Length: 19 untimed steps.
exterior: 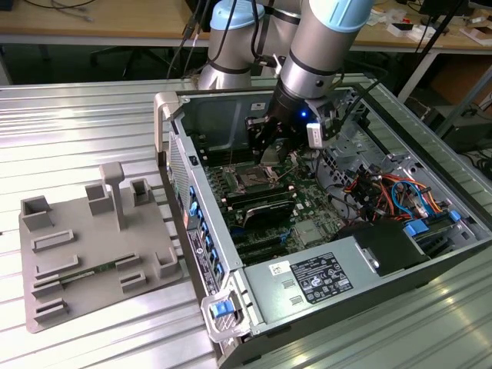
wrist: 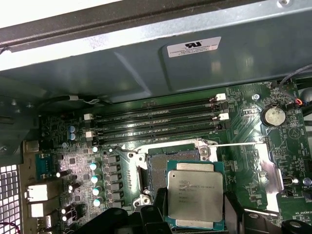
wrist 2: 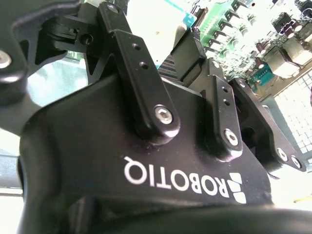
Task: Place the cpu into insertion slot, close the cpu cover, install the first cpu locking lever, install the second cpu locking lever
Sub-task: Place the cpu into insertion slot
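My gripper (exterior: 270, 147) hangs inside the open computer case, just above the green board. It is shut on the cpu (wrist: 195, 192), a flat square chip with a silver-grey top, held level between the two black fingers (wrist: 161, 202). The insertion slot (wrist: 163, 161), a dark square socket with a thin metal rim, lies right beside and partly under the chip; it also shows below the gripper (exterior: 250, 181). The cpu cover (wrist: 268, 168), a silver frame, is swung open and lies flat beside the slot. A thin wire lever (wrist: 239, 144) runs along the slot's edge.
Long black memory slots (wrist: 156, 119) and a coin battery (wrist: 273, 115) sit next to the socket, with the case wall (wrist: 146, 63) behind. Capacitors (wrist: 95, 178) crowd one side. In the exterior view, a grey fixture plate (exterior: 84, 246) lies left of the case, and coloured cables (exterior: 388, 192) fill its right.
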Available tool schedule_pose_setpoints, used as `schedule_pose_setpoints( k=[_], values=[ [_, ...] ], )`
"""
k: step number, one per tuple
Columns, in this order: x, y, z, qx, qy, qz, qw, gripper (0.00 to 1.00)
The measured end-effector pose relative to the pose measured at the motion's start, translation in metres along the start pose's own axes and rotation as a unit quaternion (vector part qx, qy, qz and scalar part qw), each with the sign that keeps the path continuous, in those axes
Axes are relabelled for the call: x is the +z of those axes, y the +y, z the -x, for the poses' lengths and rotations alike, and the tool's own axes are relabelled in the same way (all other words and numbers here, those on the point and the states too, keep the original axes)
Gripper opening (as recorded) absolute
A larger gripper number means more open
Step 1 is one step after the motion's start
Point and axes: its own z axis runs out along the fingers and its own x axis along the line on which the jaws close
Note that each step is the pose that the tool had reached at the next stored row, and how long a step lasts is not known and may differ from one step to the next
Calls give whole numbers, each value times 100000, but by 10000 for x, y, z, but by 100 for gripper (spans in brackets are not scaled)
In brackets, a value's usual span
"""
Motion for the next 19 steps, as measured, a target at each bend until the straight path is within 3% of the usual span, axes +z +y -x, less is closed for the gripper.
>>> schedule_pose_setpoints(
  k=[19],
  values=[
    [7, 0, 0, 689, -45, 15, 99998, 55]
  ],
)
